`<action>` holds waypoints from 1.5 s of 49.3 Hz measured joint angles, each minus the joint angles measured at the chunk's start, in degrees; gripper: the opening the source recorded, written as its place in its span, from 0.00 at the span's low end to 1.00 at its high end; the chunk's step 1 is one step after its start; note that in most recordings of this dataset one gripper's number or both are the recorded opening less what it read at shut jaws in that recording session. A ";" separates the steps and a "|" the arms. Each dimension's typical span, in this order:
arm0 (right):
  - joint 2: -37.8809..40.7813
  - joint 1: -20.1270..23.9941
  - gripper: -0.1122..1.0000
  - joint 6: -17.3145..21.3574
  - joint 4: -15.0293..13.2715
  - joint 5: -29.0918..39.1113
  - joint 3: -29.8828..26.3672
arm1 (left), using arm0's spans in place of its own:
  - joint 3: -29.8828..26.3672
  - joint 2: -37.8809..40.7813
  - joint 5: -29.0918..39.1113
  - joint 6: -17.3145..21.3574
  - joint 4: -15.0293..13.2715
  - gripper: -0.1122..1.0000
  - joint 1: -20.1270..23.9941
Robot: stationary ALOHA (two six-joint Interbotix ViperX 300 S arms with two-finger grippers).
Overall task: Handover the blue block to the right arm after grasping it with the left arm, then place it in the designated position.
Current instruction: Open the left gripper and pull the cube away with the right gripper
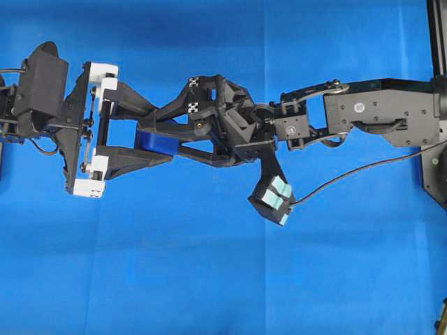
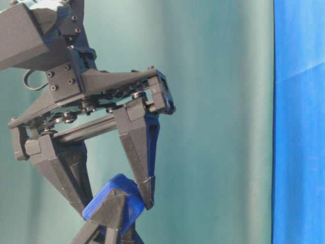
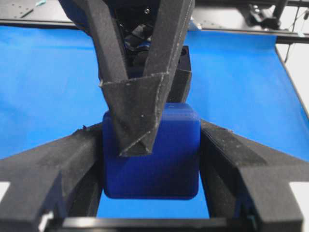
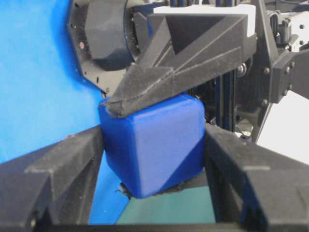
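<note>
overhead: top-down, mid-range | table-level: sideways, close | wrists: opposed close-ups sharing blue block [image 3: 159, 159]

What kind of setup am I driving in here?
Likely a lab test bench: blue cloth covers the table, a plain teal backdrop hangs behind, and two arms meet over it around a blue block.

In the overhead view the left arm [image 1: 49, 112] reaches in from the left edge and the right arm [image 1: 377, 112] from the right edge, meeting left of the frame's centre above the desk [image 1: 209, 279]. The blue block [image 1: 155, 144] sits between the left tool [image 1: 164, 136] and the right tool [image 1: 150, 136], whose fingers cross around it. A cable [image 1: 363, 171] trails toward the right edge.
</note>
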 measured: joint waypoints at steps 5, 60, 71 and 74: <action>-0.09 0.00 0.58 0.09 0.00 0.09 0.00 | 0.00 0.00 0.00 -0.18 0.00 0.54 0.00; -12.83 0.70 0.58 0.88 0.18 0.97 12.30 | 0.26 -0.62 -0.44 -0.18 0.09 0.94 0.00; -21.09 1.23 0.58 0.79 0.09 2.37 18.54 | 0.26 -0.70 -0.44 -0.18 0.09 0.94 0.00; -22.68 1.49 0.58 0.88 0.18 3.25 19.51 | 0.26 -0.62 -0.44 -0.18 0.09 0.94 0.00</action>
